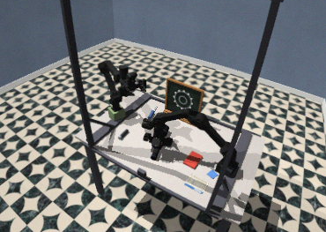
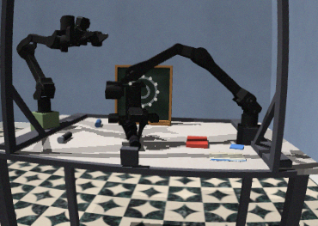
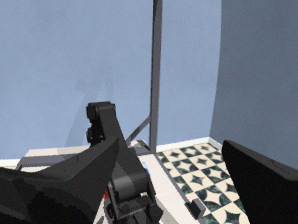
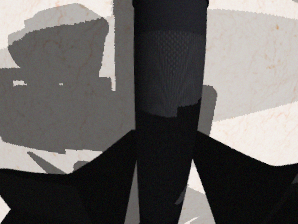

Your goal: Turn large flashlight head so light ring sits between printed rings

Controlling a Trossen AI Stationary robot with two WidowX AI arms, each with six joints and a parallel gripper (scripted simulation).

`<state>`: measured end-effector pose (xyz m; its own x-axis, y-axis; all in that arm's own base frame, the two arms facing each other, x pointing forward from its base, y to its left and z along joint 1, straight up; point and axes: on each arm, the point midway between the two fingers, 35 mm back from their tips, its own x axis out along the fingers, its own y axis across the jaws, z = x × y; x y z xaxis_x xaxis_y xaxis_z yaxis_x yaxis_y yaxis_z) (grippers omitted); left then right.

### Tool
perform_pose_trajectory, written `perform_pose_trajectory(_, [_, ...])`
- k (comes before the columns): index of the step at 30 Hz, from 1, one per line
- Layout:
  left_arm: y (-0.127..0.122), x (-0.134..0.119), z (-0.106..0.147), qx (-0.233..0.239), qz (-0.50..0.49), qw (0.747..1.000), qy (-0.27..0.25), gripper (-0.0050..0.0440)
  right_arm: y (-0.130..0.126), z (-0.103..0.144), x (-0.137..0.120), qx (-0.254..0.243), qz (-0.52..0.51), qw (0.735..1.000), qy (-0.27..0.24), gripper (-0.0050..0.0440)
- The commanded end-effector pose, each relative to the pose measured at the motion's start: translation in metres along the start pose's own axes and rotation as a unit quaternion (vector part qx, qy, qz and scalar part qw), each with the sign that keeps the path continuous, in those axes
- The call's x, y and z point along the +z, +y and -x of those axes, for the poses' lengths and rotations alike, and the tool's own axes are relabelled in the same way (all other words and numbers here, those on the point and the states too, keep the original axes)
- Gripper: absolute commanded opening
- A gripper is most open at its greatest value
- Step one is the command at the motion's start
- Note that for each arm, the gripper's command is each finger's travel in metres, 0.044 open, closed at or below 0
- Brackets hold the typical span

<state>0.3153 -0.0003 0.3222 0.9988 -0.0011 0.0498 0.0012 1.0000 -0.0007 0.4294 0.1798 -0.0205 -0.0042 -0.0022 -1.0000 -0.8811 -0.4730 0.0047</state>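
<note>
The large dark flashlight (image 4: 169, 60) lies under my right gripper (image 4: 163, 135) (image 2: 134, 135), which points down and is shut on its barrel, one finger each side. In the exterior view the flashlight is mostly hidden by the gripper. The orange-framed dark board (image 1: 173, 87) (image 2: 165, 112) stands upright at the table's back. It shows two pale printed rings and a ring of light dots (image 1: 182, 90) (image 2: 157, 91), which appears along the outer edge of the outer printed ring. My left gripper (image 3: 171, 144) (image 2: 105, 37) is open and empty, raised high at the left.
A small dark flashlight (image 1: 123, 133) (image 2: 64, 137) and a blue-handled tool (image 1: 151, 115) (image 2: 98, 123) lie to the left. A red object (image 1: 193, 160) (image 2: 197, 142), a blue pad (image 1: 212, 174) (image 2: 236, 146) and a clear tray lie right. A dark box (image 1: 142, 172) (image 2: 129, 155) sits at the front edge.
</note>
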Motion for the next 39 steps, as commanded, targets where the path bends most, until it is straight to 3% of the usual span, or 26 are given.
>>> perform_pose_trajectory(1, [0.005,0.008,-0.002,0.009,-0.007,1.0,-0.004,0.0374,-0.007,0.017,0.0,-0.022,0.0,1.0,0.001,0.013])
perform_pose_trajectory(15, [0.088,-0.016,-0.03,0.111,-0.082,0.983,0.117,0.0374,-0.007,0.017,0.0,-0.022,0.0,1.0,0.001,0.013])
perform_pose_trajectory(18, [0.093,-0.018,-0.03,0.117,-0.084,0.982,0.123,0.0374,-0.007,0.017,0.0,-0.022,0.0,1.0,0.001,0.013])
perform_pose_trajectory(32, [0.186,-0.046,-0.028,0.197,-0.124,0.94,0.25,0.0374,-0.007,0.017,0.0,-0.022,0.0,1.0,0.001,0.013])
perform_pose_trajectory(36, [0.197,-0.05,-0.025,0.204,-0.127,0.934,0.265,0.0374,-0.007,0.017,0.0,-0.022,0.0,1.0,0.001,0.013])
perform_pose_trajectory(38, [0.196,-0.06,-0.046,0.17,-0.149,0.925,0.304,0.0374,-0.007,0.017,0.0,-0.022,0.0,1.0,0.001,0.013])
perform_pose_trajectory(39, [0.2,-0.069,-0.044,0.165,-0.156,0.917,0.328,0.0374,-0.007,0.017,0.0,-0.022,0.0,1.0,0.001,0.013])
